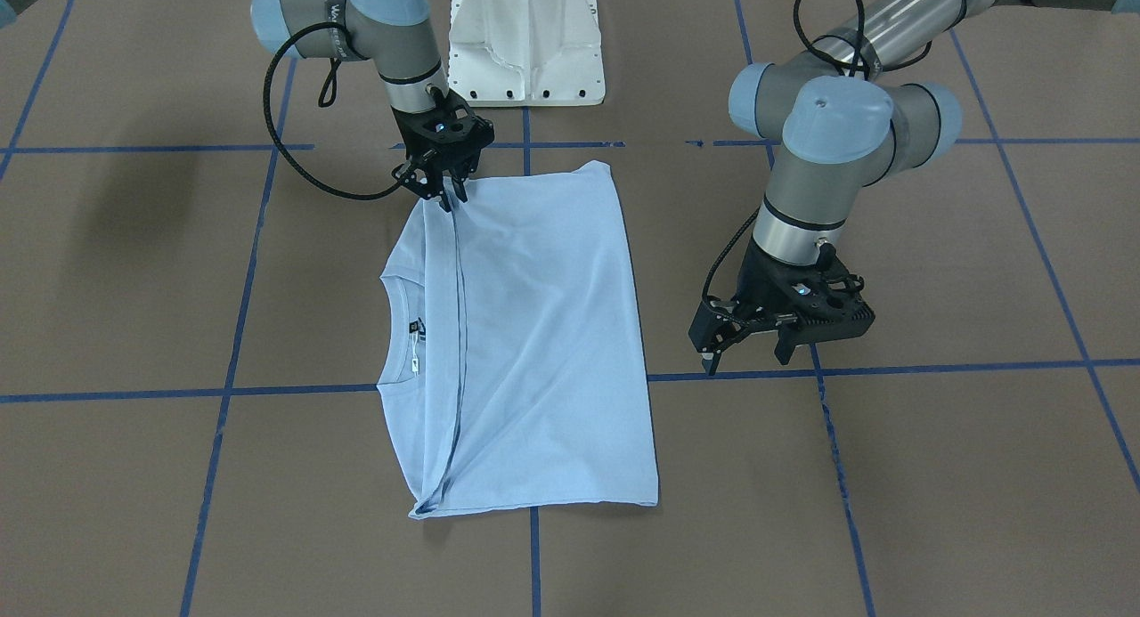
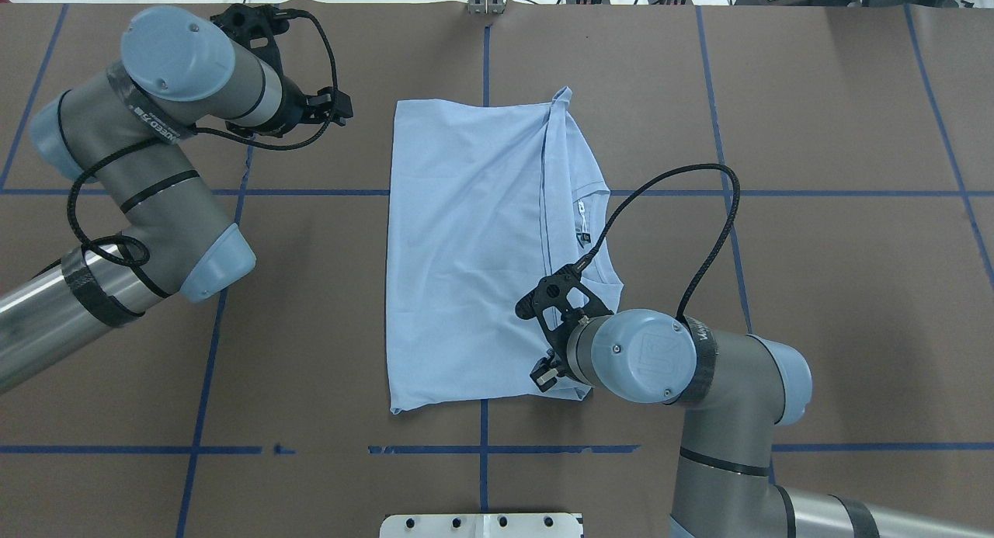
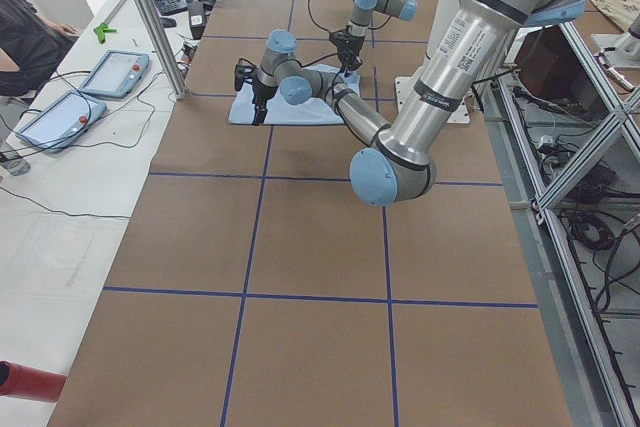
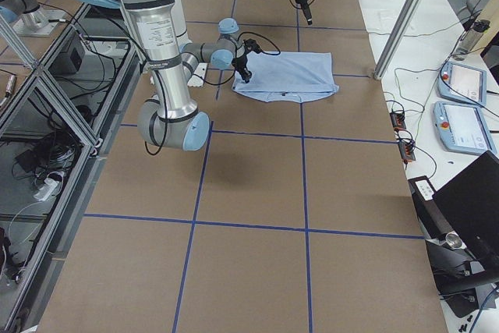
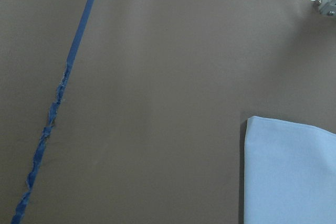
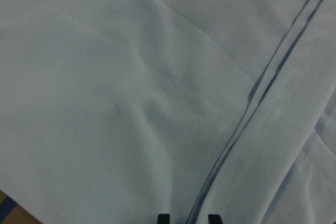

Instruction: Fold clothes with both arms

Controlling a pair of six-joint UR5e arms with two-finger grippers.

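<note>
The light blue T-shirt [image 1: 534,332] [image 2: 466,251] lies flat on the brown table, folded lengthwise. Its round collar [image 1: 401,332] with the black label and white tag shows beside the folded-over hem line. My right gripper [image 1: 443,194] [image 2: 545,365] stands at the shirt's robot-side end and is part open at that hem edge. In the right wrist view its two fingertips [image 6: 164,217] straddle the seam. My left gripper [image 1: 746,354] [image 2: 340,107] hangs open and empty over bare table beside the shirt. The left wrist view shows only a shirt corner [image 5: 294,171].
The white pedestal base [image 1: 525,47] stands just behind the shirt. Blue tape lines [image 1: 232,332] grid the brown table. Tablets [image 3: 110,72] and cables lie off the table's far side, where a person [image 3: 25,37] sits.
</note>
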